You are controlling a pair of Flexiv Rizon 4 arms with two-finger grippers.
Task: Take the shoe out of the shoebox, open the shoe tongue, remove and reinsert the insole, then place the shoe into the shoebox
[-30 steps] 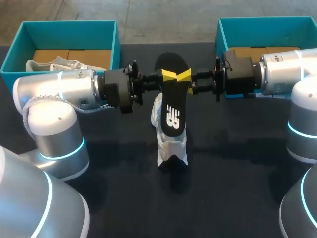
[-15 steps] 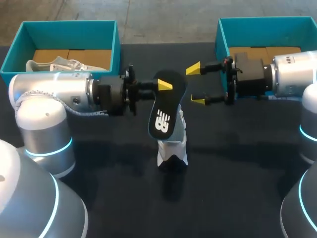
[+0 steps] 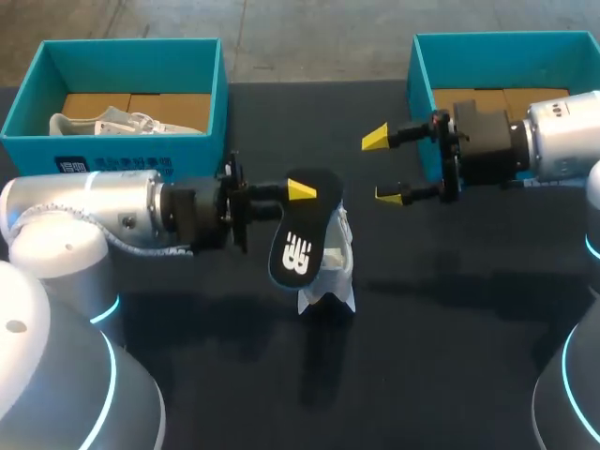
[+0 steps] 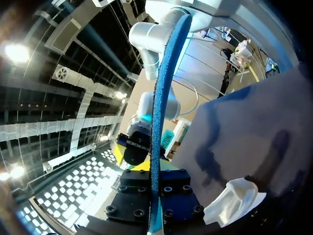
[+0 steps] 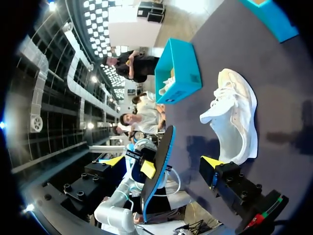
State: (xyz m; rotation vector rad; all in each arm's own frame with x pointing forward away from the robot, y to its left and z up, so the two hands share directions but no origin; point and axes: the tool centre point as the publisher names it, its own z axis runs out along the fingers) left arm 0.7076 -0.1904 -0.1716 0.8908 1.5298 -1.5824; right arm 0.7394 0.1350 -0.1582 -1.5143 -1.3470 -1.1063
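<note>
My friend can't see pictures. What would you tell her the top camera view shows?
The left gripper holds a black insole above a white shoe on the dark table. The right gripper hangs open nearby, empty. Behind are the teal left shoebox and right shoebox.

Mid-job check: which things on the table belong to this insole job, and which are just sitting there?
In play: insole, held by left gripper; white shoe on the table; right shoebox, seemingly empty; right gripper, open.
Idle: left shoebox; second shoe inside it.
</note>
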